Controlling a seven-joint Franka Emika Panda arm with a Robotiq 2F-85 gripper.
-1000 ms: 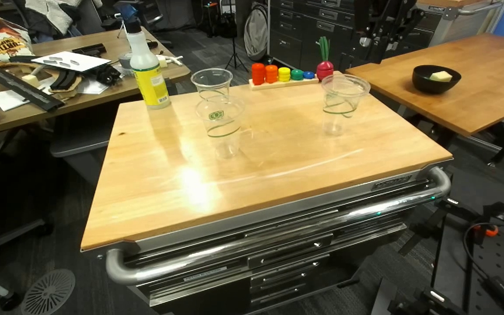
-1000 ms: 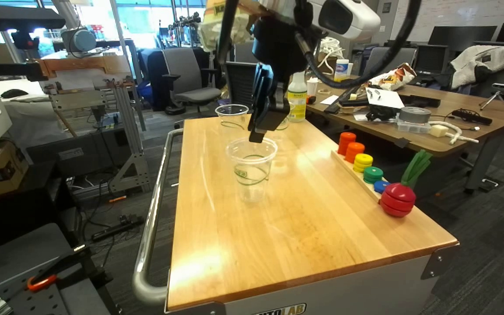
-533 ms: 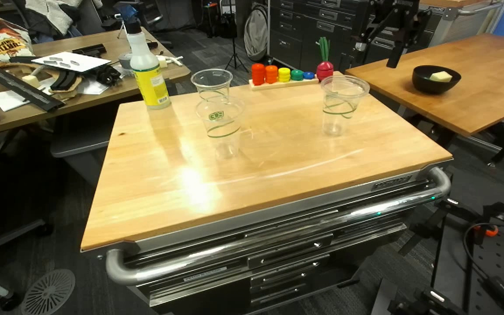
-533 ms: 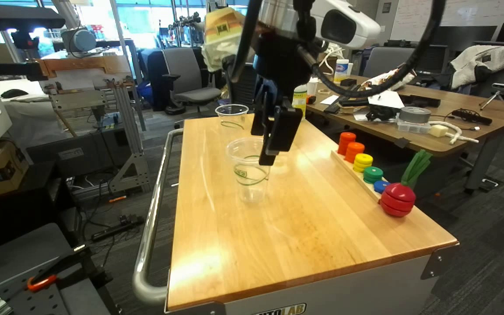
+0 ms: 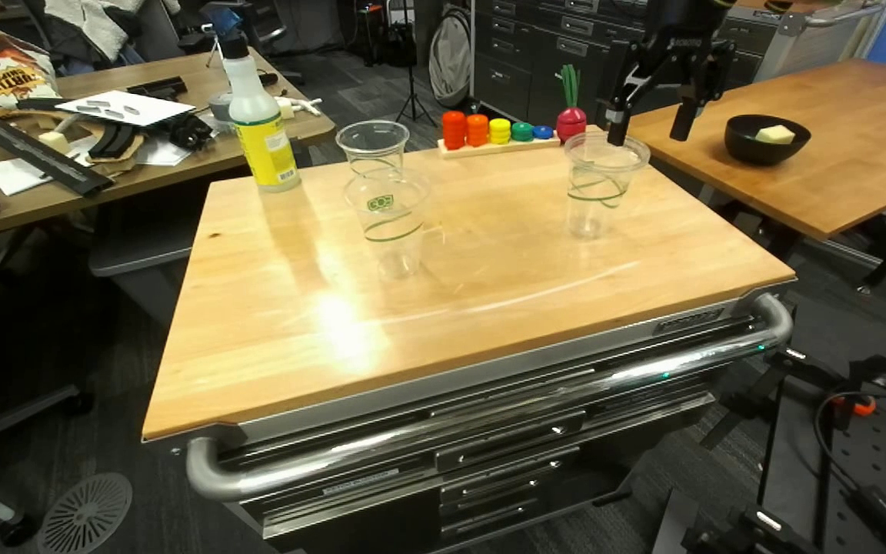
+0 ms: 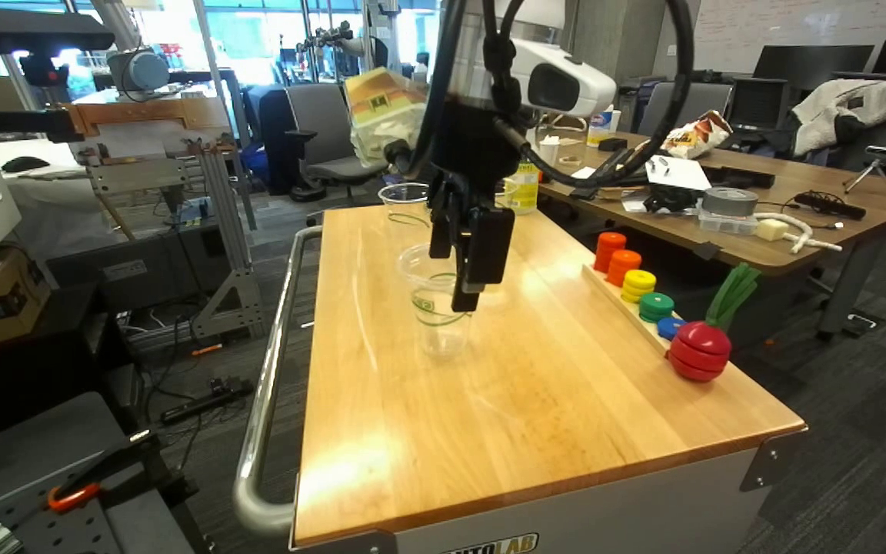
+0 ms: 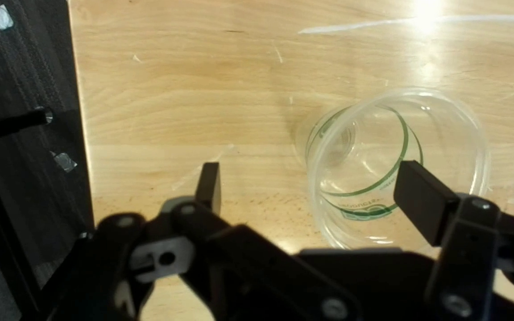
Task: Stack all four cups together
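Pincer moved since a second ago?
Yes, down: in an exterior view the pincer now overlaps the nearest cup at the rim; a second ago it appeared above.

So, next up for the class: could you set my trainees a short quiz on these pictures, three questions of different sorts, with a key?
1. Multiple choice: the clear cup in the wrist view is printed in A) red, B) green, C) blue.
2. True or false: the jaws are shut.
3. Put in order, tallest first, as an exterior view shows them: blue stack, red stack, yellow stack.

Key: 1 B; 2 false, they stand apart; 3 red stack, yellow stack, blue stack.
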